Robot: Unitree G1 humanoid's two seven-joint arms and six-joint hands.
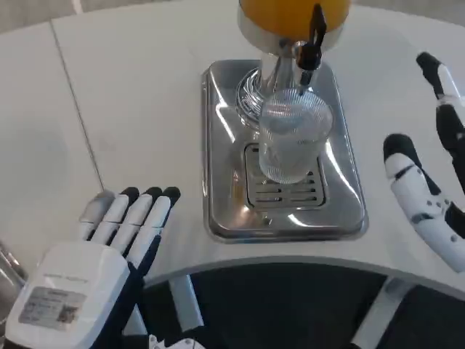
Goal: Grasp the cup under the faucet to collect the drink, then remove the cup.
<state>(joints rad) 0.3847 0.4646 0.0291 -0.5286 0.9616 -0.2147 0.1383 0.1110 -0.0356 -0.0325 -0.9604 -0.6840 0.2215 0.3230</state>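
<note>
Left hand (pixel 109 247) nearest, fingers straight, holding nothing; right hand (pixel 429 174) spread apart. Cup (pixel 293 140) under faucet (pixel 311 51), looks empty, nothing grabbed yet.

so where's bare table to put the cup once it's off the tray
Bare table lies left of the drip tray, beyond the left hand. A narrower strip runs between tray and right hand. Under the faucet it is crowded by the cup.

- left hand (pixel 109 251): white boxy back with a grey printed label, white fingers, black tips, black underside
- right hand (pixel 429 182): white segmented fingers, black caps and black joints
</note>
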